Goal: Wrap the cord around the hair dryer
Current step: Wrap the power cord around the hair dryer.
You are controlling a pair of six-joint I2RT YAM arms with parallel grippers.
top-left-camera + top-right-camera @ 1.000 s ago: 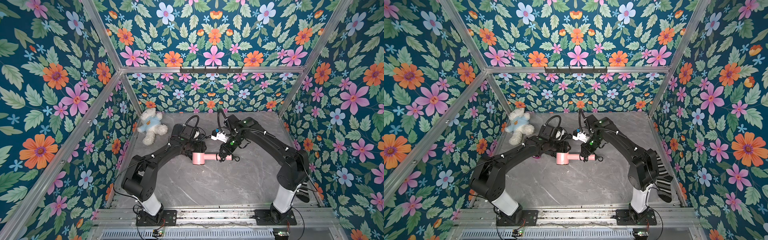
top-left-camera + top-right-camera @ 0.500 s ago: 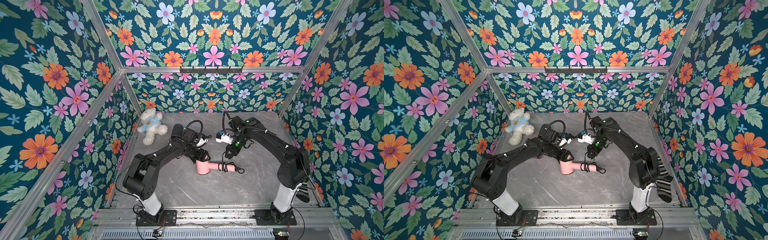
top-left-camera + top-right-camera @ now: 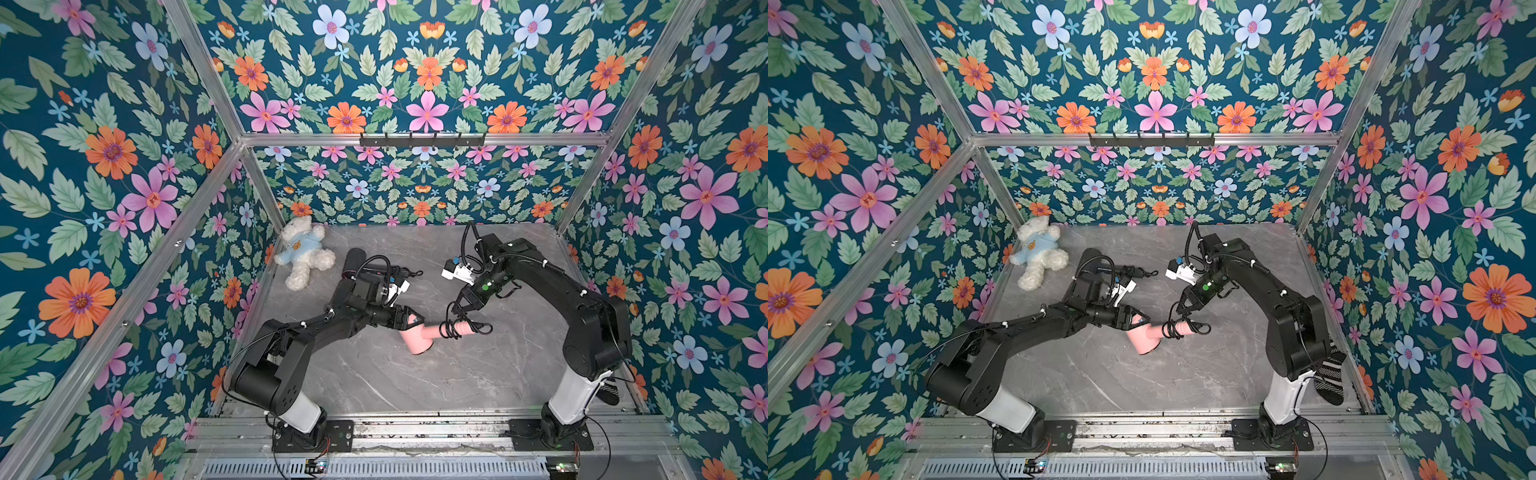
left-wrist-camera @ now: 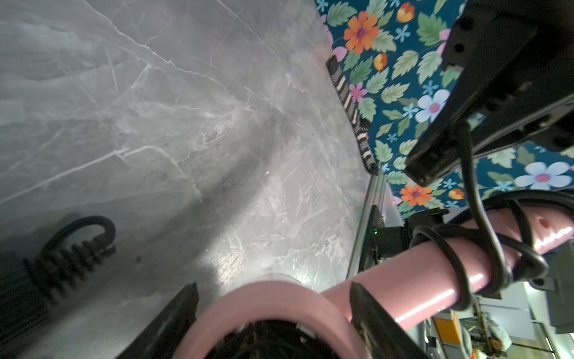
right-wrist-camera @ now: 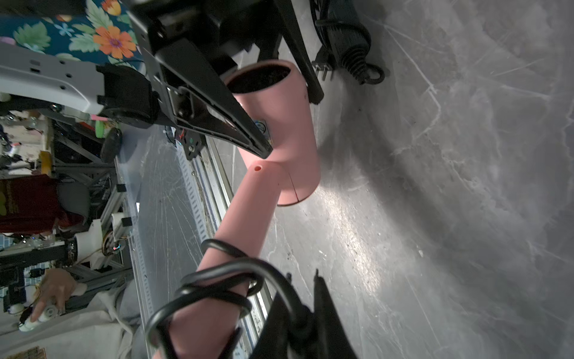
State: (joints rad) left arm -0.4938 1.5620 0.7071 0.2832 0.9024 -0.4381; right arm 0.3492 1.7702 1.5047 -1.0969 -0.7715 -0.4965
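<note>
The pink hair dryer (image 3: 419, 338) (image 3: 1144, 338) is tilted in the middle of the table, the low end of its barrel close to the surface. My left gripper (image 3: 411, 320) (image 4: 273, 286) is shut on the barrel (image 5: 285, 130), one finger on each side. The black cord (image 3: 451, 328) (image 4: 450, 248) (image 5: 217, 279) loops several times around the handle (image 4: 419, 276). My right gripper (image 3: 455, 309) (image 5: 302, 276) hangs just above the handle, shut on a strand of the cord.
A white teddy bear (image 3: 305, 253) lies at the back left. A black appliance with its own cord (image 3: 357, 259) (image 5: 344, 40) lies behind my left arm. A striped sock (image 3: 1329, 374) hangs by the right arm's base. A hook rail (image 3: 422, 139) crosses the back wall.
The hair dryer has come toward the front of the table in my left gripper and its barrel has turned. My right gripper followed with the cord. Both my grippers have moved in the last half second.
</note>
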